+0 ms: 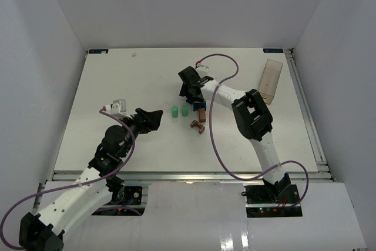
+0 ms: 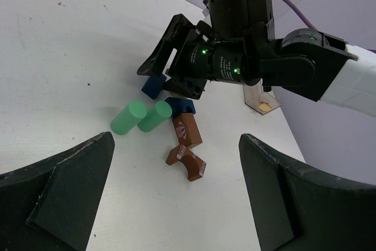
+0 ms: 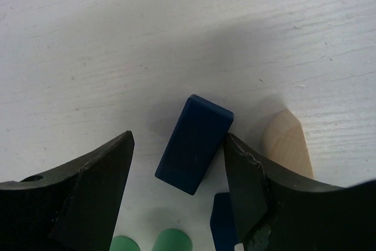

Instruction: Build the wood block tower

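Tower pieces lie loose in a cluster at mid-surface. The right tool hangs over a blue block, its jaws apart and straddling it; one jaw is close against the block's long edge, the other stands clear. A tan piece lies just outside the jaws; a second blue piece sits near. Two green cylinders stand upright, side by side; a brown brick lies just beside them, and a brown arch lies nearer the arms' bases. The left tool hovers left of the cluster, its jaws wide apart with nothing between them. A clear box stands well apart by the far right edge.
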Action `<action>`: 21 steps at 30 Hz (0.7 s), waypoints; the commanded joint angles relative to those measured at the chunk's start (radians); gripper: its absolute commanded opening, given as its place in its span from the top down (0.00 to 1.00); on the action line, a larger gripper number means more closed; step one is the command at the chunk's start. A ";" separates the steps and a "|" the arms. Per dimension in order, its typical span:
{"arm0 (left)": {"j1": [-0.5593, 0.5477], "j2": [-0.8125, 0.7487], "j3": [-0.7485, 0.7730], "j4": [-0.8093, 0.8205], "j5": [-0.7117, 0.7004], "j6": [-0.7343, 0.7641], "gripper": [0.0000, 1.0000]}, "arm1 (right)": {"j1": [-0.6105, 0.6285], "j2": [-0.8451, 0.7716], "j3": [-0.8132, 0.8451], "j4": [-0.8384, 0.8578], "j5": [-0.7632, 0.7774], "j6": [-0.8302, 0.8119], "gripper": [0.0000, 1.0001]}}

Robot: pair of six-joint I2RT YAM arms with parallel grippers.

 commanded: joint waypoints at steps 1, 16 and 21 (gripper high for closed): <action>-0.005 -0.006 0.005 0.006 -0.003 0.000 0.02 | 0.001 0.041 0.057 -0.033 0.036 -0.019 0.34; -0.007 -0.010 0.001 0.008 -0.008 0.003 0.02 | -0.062 -0.028 0.123 0.104 0.017 -0.440 0.92; -0.007 -0.018 -0.007 0.028 -0.006 0.012 0.02 | -0.098 -0.174 0.043 0.260 -0.202 -0.738 0.92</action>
